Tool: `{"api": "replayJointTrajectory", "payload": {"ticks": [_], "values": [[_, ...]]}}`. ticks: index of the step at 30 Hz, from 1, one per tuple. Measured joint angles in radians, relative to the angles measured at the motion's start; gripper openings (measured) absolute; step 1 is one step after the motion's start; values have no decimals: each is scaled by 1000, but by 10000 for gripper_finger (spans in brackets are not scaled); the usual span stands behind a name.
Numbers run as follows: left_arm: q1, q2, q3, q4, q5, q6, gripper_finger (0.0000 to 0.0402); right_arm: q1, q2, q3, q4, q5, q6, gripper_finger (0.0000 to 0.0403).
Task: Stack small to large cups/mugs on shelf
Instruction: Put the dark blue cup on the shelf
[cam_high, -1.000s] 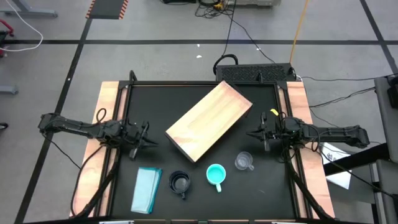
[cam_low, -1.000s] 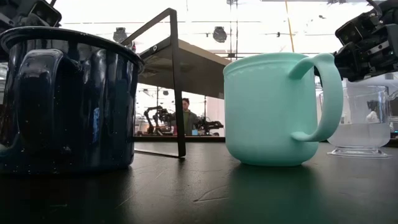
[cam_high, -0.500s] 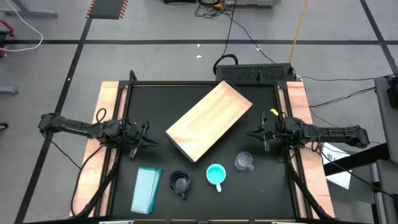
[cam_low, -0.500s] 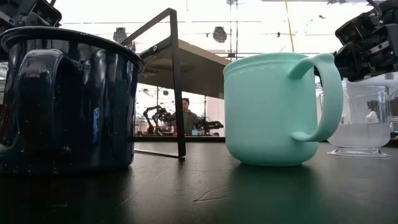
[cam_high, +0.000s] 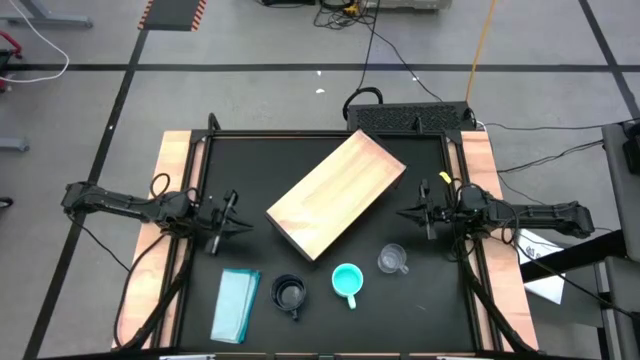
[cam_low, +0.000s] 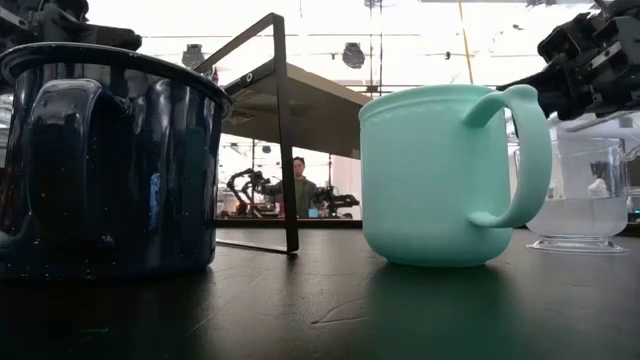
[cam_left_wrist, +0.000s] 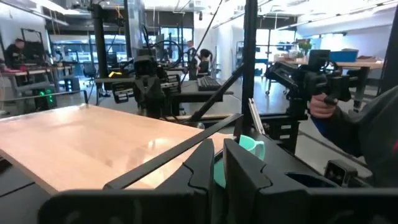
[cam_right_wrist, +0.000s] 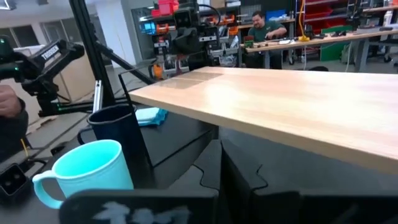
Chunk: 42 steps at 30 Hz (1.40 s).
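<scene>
Here we see both arms waiting at the table's edges, neither holding anything. The left gripper hovers at the left side with its fingers nearly together on nothing, and the right gripper hangs opposite, fully closed and empty.

Between them the shelf lies diagonally across the black table — its pale top is bare, so we judge no stacking has begun.

The three cups stand in a loose row along the near edge, well apart from one another: the navy mug, the turquoise mug and the clear cup. That spacing probably leaves room for fingers around each.

A pale-teal folded cloth lies left of the navy mug.

We can read no labels or writing on the cups or shelf.
</scene>
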<state>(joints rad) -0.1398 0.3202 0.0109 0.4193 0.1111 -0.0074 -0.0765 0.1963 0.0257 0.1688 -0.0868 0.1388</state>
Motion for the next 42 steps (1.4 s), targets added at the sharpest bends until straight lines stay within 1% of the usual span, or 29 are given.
{"api": "replayJointTrajectory", "payload": {"ticks": [3, 5, 9, 12, 16, 21, 29, 33, 37, 42], "values": [[0, 0, 0, 0, 27, 3, 12, 0, 0, 0, 1, 0, -12, 0], [0, 0, 0, 7, 28, 3, 5, 0, 0, 0, 4, -4, -17, 0], [0, 0, 0, 30, 50, 5, 3, 0, 0, 0, 41, -38, -24, 0], [0, 0, 0, 30, 72, 7, 2, 0, 0, 0, 61, -98, -71, 0], [0, 0, 0, 32, 73, 26, 2, 0, 0, 0, 105, -101, -87, 0], [-4, 0, 0, 50, 73, 12, 1, 0, 0, 0, 111, -101, -106, 0], [-52, 0, 23, 56, 73, 12, 1, 1, 0, 0, 111, -102, -99, 0], [-76, 0, 29, 54, 54, 36, 1, 1, 0, 0, 113, -102, -106, 0], [-88, 0, 29, 39, 14, 48, 1, 1, 0, 0, 168, -105, -133, 0], [-104, 0, 30, 25, -9, 47, 0, 1, 10, 15, 234, -201, -131, 0]]}}
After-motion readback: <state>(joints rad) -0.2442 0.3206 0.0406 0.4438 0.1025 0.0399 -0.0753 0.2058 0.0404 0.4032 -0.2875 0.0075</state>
